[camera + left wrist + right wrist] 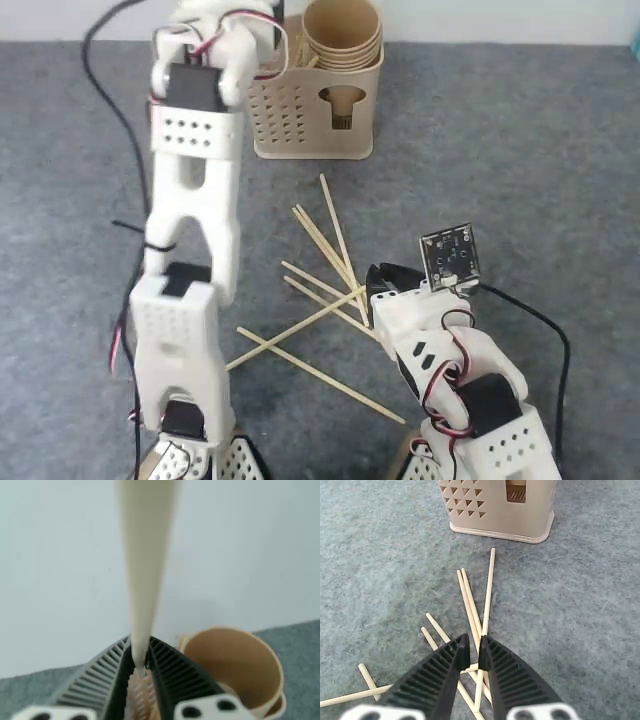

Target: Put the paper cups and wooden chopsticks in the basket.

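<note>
Basket [300, 120] sits far centre on the grey carpet [520, 150], upright. Paper cups [342, 35] are stacked in its right compartment, rims above the basket wall. A few sticks [297, 50] lean in the left compartment. Left arm is stretched out to the far side. The left gripper [141, 656] is over the basket's left part, just beside the cups, jaws clamped on one chopstick [145, 555] that juts out past the tips. Right gripper [474, 649] is low over the carpet at near centre, jaws pressed almost together with just a slit between them, tips over the pile; can't tell whether a stick is pinched. Loose chopsticks [325, 240] lie scattered and crossing between basket and right arm, the farthest one's tip close to the basket, all flat on the carpet.
</note>
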Robot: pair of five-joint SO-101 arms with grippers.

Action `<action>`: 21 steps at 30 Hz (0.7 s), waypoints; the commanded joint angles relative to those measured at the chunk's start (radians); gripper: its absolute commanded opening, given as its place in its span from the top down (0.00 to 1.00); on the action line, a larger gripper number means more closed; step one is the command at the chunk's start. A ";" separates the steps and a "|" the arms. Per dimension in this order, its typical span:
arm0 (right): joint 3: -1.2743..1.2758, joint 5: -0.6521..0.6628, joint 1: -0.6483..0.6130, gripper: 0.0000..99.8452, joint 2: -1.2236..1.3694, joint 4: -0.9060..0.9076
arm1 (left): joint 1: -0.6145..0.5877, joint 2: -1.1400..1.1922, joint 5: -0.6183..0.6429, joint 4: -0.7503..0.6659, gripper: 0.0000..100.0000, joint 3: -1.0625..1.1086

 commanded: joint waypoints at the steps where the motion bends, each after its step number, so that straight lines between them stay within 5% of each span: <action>1: -0.005 -0.012 0.002 0.96 -0.015 -0.016 | 0.011 0.089 0.008 0.071 0.98 -0.197; 10: -0.005 -0.009 0.001 0.96 -0.015 -0.016 | -0.018 0.239 0.008 0.101 0.72 -0.255; 21: 0.015 -0.006 -0.001 0.96 -0.015 -0.019 | -0.071 0.026 0.006 0.242 0.71 -0.257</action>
